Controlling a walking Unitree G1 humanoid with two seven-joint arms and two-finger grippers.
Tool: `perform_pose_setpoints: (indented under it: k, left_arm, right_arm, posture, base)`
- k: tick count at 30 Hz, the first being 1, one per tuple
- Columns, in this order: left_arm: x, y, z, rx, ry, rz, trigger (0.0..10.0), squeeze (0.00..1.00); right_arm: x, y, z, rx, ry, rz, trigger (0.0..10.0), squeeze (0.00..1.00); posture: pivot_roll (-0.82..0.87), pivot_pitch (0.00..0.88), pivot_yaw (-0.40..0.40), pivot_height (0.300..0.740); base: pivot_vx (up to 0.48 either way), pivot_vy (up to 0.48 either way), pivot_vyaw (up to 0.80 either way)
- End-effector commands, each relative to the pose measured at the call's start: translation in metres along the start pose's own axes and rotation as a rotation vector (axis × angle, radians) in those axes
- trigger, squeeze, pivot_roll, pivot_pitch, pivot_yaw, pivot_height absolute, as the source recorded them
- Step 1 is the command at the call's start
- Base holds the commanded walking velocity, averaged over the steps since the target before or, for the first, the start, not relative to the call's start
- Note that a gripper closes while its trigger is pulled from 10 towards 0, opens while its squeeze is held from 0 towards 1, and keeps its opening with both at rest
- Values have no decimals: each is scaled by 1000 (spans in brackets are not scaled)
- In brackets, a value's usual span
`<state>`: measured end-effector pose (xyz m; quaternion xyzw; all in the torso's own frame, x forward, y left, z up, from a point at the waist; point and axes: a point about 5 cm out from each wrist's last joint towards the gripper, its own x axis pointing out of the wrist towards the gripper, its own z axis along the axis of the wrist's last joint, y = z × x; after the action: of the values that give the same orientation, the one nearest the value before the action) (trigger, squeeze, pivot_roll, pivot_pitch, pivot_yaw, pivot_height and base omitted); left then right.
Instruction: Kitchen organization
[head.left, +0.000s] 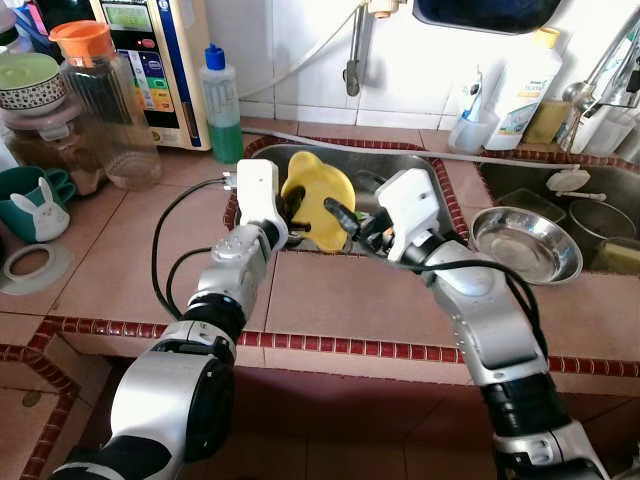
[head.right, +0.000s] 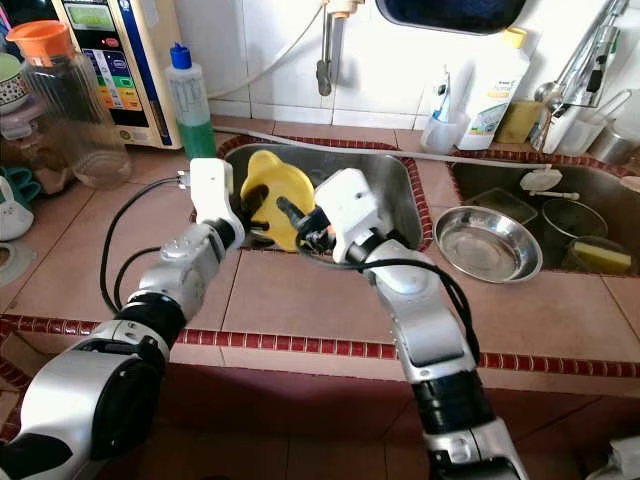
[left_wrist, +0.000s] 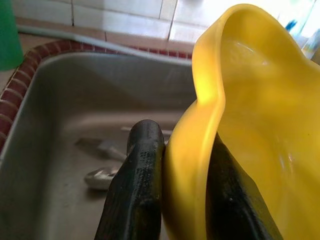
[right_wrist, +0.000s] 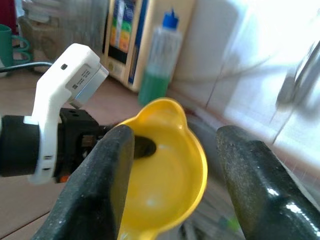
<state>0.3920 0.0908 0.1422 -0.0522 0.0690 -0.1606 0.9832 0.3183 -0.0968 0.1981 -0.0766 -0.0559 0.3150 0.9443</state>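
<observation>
We log the yellow bowl (head.left: 318, 205) held on edge above the left steel sink basin (head.right: 395, 185). The left gripper (head.left: 292, 208) has its jaws closed on the bowl's rim, one finger (left_wrist: 137, 177) outside the wall and the other inside. Utensils lie on the basin floor below; we cannot tell what kind.

The right gripper (head.left: 345, 218) sits just beside the bowl with its jaws spread wide and nothing between them. Both silver arms reach forward over the tiled counter (head.left: 340, 295), forearms converging at the basin.

A steel bowl (head.left: 526, 243) rests on the counter just right of this basin, at the edge of the second sink. A green-liquid bottle (head.left: 221, 103) stands behind the basin's left corner, near a clear jar with an orange lid (head.left: 105, 100) and a teal rabbit mug (head.left: 36, 202). A white bottle (head.right: 493, 85) stands by the wall. The contents of the right sink are crowded and partly cut off.
</observation>
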Motion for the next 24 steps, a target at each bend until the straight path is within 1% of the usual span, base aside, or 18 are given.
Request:
perform_pose_setpoints:
  k: [1, 3, 4, 5, 6, 7, 9, 10, 11, 12, 13, 14, 15, 16, 17, 18, 21, 24]
  left_arm:
    - [2, 0, 8, 59, -21, -2, 10000, 0]
    - [2, 1, 6, 96, -12, 4, 10000, 0]
    - [1, 2, 5, 112, -4, 12, 10000, 0]
    - [1, 4, 4, 135, 4, 23, 10000, 0]
    - [1, 4, 4, 135, 4, 23, 10000, 0]
    - [1, 5, 4, 153, 9, 36, 10000, 0]
    - [1, 7, 5, 163, 10, 49, 10000, 0]
    - [1, 7, 5, 159, 10, 52, 10000, 0]
    - [1, 7, 6, 151, 10, 56, 10000, 0]
    - [2, 7, 7, 152, 10, 57, 10000, 0]
    - [2, 8, 7, 161, 10, 60, 10000, 0]
    - [2, 8, 7, 161, 10, 60, 10000, 0]
    - [2, 7, 8, 173, 11, 56, 10000, 0]
    - [2, 7, 8, 182, 12, 53, 10000, 90]
    - [2, 6, 8, 179, 12, 52, 10000, 839]
    - [2, 6, 7, 186, 15, 49, 10000, 1000]
    - [3, 5, 7, 187, 19, 46, 10000, 1000]
    - [3, 2, 4, 191, 26, 39, 10000, 1000]
  right_arm:
    - [-8, -1, 5, 101, 22, -12, 10000, 1000]
    - [-11, -1, 4, 124, 60, -20, 10000, 1000]
    - [-15, 0, 3, 165, 78, -27, 10000, 1000]
    - [-22, 0, 1, 209, 126, -40, 10000, 1000]
    - [-22, 0, 1, 209, 126, -40, 10000, 1000]
    - [-29, 0, -5, 216, 190, -51, 10000, 1000]
    - [-37, 1, -11, 219, 236, -58, 10000, 1000]
    - [-38, 1, -12, 219, 239, -61, 10000, 1000]
    - [-44, 2, -18, 225, 274, -75, 10000, 1000]
    - [-47, 2, -20, 224, 287, -79, 10000, 1000]
    - [-51, 4, -21, 228, 311, -85, 10000, 1000]
    - [-51, 4, -21, 228, 311, -85, 10000, 1000]
    - [-55, 8, -23, 227, 329, -85, 10000, 1000]
    - [-59, 12, -25, 225, 344, -82, 10000, 1000]
    - [-61, 13, -25, 222, 349, -82, 10000, 1000]
    - [-63, 15, -25, 222, 350, -84, 10000, 1000]
    - [-66, 19, -22, 230, 350, -86, 10000, 1000]
    - [-66, 25, -14, 220, 306, -78, 10000, 1000]
  posture:
    - [11, 0, 5, 740]
    - [-6, 0, 12, 740]
    - [-12, 0, 15, 740]
    - [-17, 0, 16, 740]
    - [-17, 0, 16, 740]
    - [-24, 0, 18, 740]
    - [-27, 0, 18, 740]
    - [-29, 0, 18, 740]
    - [-31, 0, 17, 740]
    - [-31, 0, 17, 740]
    - [-36, 0, 18, 740]
    - [-36, 0, 18, 740]
    - [-39, 0, 19, 740]
    - [-45, 0, 22, 740]
    - [-45, 0, 22, 740]
    - [-49, 0, 25, 740]
    - [-57, 0, 29, 740]
    - [-66, 0, 33, 740]
  base:
    - [0, 0, 0]
    - [0, 0, 0]
    - [0, 0, 0]
    - [0, 0, 0]
    - [0, 0, 0]
    - [0, 0, 0]
    - [0, 0, 0]
    - [0, 0, 0]
    - [0, 0, 0]
    - [0, 0, 0]
    - [0, 0, 0]
    - [0, 0, 0]
    - [0, 0, 0]
    - [0, 0, 0]
    - [0, 0, 0]
    - [0, 0, 0]
    - [0, 0, 0]
    - [0, 0, 0]
